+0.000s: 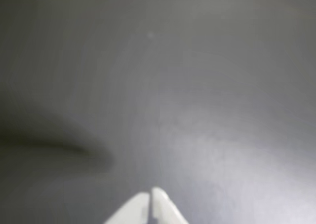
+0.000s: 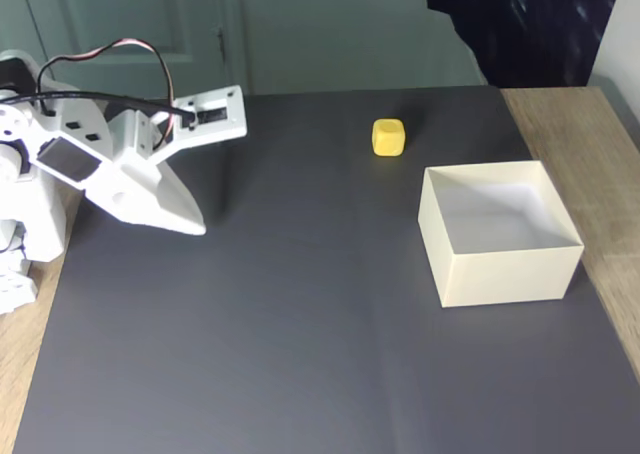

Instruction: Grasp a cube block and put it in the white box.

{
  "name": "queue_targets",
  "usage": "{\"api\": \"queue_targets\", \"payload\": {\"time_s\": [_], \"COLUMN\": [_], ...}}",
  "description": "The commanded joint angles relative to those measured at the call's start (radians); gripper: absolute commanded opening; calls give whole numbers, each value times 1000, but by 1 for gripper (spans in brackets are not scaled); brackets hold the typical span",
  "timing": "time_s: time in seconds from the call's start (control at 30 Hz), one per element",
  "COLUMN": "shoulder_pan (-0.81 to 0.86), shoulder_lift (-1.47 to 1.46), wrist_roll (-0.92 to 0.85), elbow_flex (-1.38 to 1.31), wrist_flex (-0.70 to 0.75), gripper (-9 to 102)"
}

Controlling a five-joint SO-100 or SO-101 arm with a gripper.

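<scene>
Yellow cube block (image 2: 389, 137) on dark grey mat (image 2: 300, 324), well apart from gripper | white box (image 2: 500, 274) at cube's 4 o'clock, near, not touching | white gripper (image 2: 196, 224) at mat's 9 o'clock, fingertips (image 1: 159, 194) closed together, holding nothing | wooden table (image 2: 600, 174) under mat

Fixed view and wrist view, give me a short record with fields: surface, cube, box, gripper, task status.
surface: dark grey mat on a wooden table
cube block: yellow, on the mat, just beyond the box's far left corner, apart from it
white box: open top, nothing visible inside, right side of the fixed view
gripper: at left, tips closed together, holding nothing; in the wrist view over bare mat
task status: cube not yet grasped
</scene>
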Motion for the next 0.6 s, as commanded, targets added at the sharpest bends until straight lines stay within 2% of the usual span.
{"api": "queue_targets", "payload": {"time_s": [0.0, 0.3, 0.57], "shoulder_pan": [-41, -80, -129], "shoulder_lift": [-44, -686, -1117], "wrist_roll": [-3, -3, -2], "elbow_flex": [-78, -459, -805], "wrist_flex": [-66, -414, -571], "gripper": [0, 0, 0]}}
